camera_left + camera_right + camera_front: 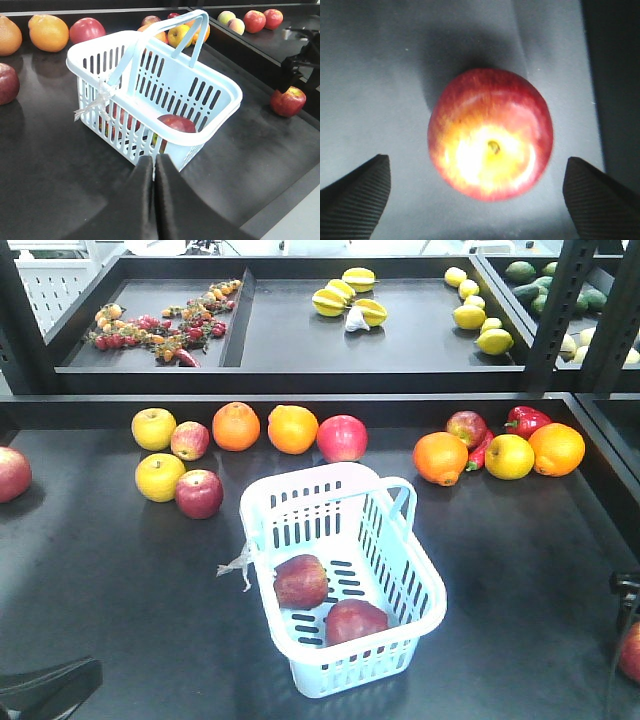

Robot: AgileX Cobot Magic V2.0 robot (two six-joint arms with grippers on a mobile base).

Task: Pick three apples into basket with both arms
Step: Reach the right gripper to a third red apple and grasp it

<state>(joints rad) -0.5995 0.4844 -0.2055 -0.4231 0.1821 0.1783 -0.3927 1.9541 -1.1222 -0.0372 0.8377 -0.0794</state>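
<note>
The pale blue-white basket (418,570) stands mid-table with two dark red apples (301,581) (356,621) inside. In the left wrist view the basket (150,65) is just ahead of my left gripper (154,158), which is shut with nothing in it; one apple (176,124) shows through the slots. A third red apple (490,135) with a yellowish top lies on the table below my right gripper (476,159), which is open, a finger (360,195) on each side and clear of it. This apple (632,650) is at the table's right edge.
Along the back of the table lie oranges (236,425), yellow apples (153,428) and more red apples (199,493) (342,437). A red pepper (525,421) lies at the right. A raised shelf behind holds lemons (468,316) and starfruit (345,295).
</note>
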